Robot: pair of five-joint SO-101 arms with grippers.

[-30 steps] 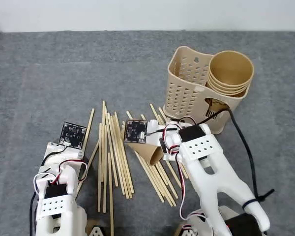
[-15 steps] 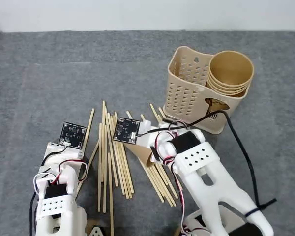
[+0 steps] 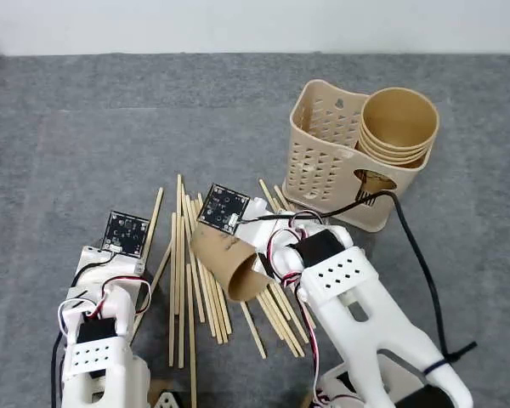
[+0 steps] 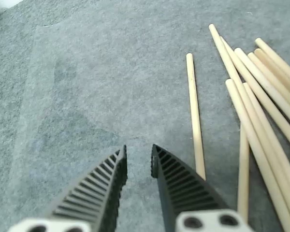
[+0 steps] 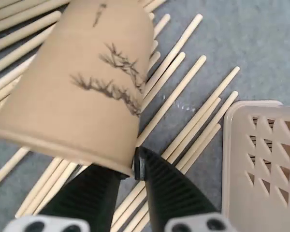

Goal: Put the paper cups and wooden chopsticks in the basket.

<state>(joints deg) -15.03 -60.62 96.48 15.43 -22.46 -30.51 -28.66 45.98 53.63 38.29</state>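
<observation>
Black jaws of the right gripper [image 5: 126, 163] clamped on the rim of a paper cup [image 3: 229, 262] tilted over loose chopsticks [image 3: 187, 280], basket [image 3: 319, 161] at two o'clock; left gripper [image 4: 137, 162] slightly parted, empty; risk: thin rim grip may slip or crush in transit.

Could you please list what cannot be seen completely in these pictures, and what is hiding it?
High view: the brown paper cup and the right arm cover part of the wooden chopsticks, so they cannot be counted.
High view: the wall of the beige plastic basket hides the lower parts of the stacked paper cups.
Right wrist view: the picture edge cuts off the basket.
</observation>
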